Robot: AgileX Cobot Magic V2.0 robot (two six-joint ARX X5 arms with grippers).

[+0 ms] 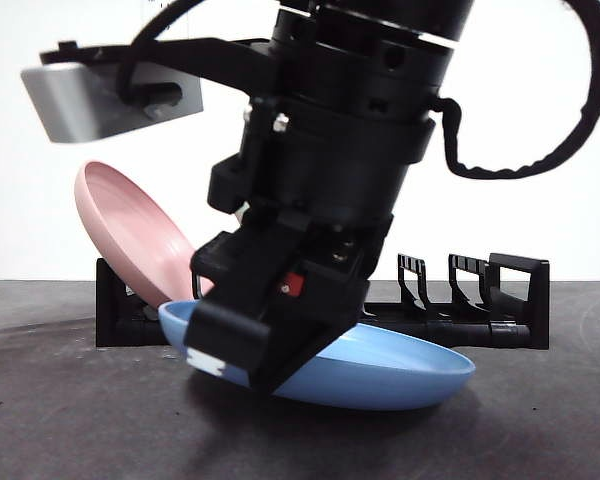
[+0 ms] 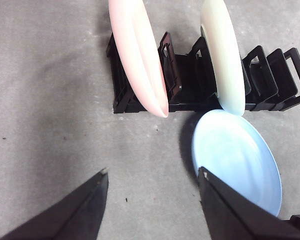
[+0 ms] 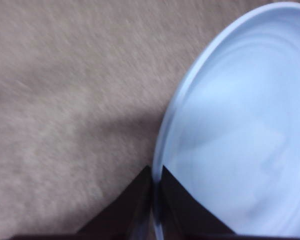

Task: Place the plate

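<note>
My right gripper (image 1: 230,358) is shut on the rim of a light blue plate (image 1: 400,372), with one jaw on each side of the rim in the right wrist view (image 3: 155,200). The blue plate (image 3: 240,125) is slightly tilted, low at the table in front of a black dish rack (image 1: 480,305). A pink plate (image 1: 130,230) leans in the rack's left end. In the left wrist view, the pink plate (image 2: 137,55) and a pale green plate (image 2: 222,55) stand in the rack (image 2: 190,82), with the blue plate (image 2: 240,155) just before it. My left gripper (image 2: 152,172) is open and empty above the table.
Several free slots show at the rack's right end (image 1: 460,280). The grey table (image 2: 50,100) stretches bare to the left of the rack. The right arm's dark body and cable fill the middle of the front view.
</note>
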